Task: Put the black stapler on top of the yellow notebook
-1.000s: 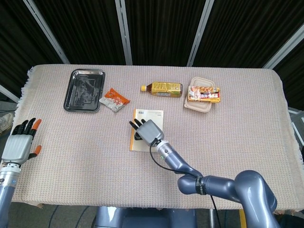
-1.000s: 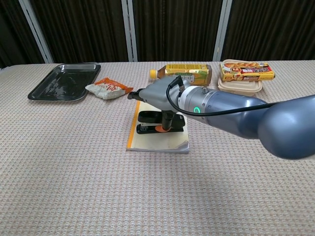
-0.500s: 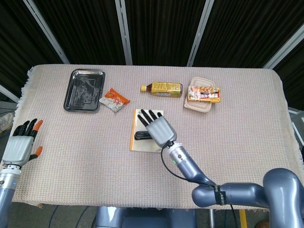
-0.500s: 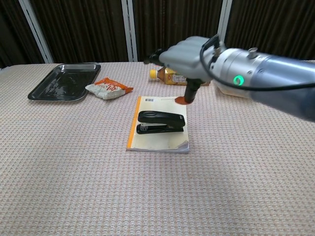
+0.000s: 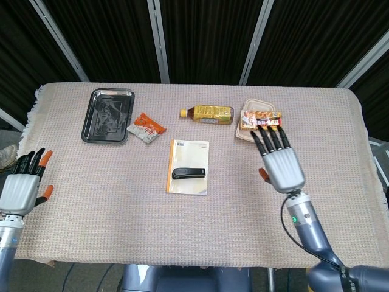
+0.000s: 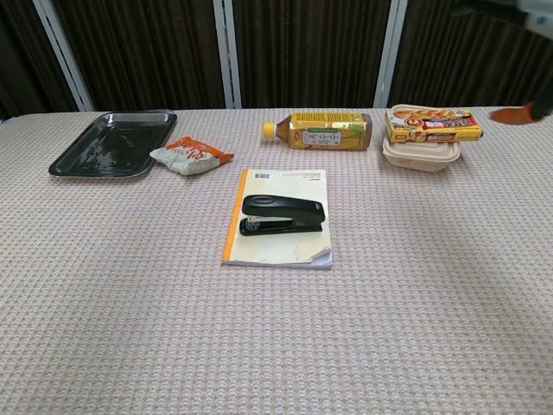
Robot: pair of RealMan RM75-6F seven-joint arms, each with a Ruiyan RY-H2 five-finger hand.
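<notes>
The black stapler [image 5: 189,173] [image 6: 282,214] lies flat across the middle of the yellow notebook [image 5: 188,158] [image 6: 278,250], which rests on the table's centre. My right hand [image 5: 279,161] hovers to the right of the notebook, fingers spread and holding nothing. In the chest view only a part of it shows at the right edge. My left hand [image 5: 23,185] hangs off the table's left edge, fingers apart and empty.
A black tray [image 5: 109,115] [image 6: 114,143] and an orange snack packet [image 5: 146,127] [image 6: 191,156] sit at the back left. A tea bottle [image 5: 207,113] [image 6: 319,132] lies on its side behind the notebook. A food box [image 5: 260,121] [image 6: 423,136] stands just beyond my right hand's fingers.
My right hand let go of the stapler on the notebook, opened, and drew away to the right. The stapler stays on the notebook. The left hand has barely shifted.
</notes>
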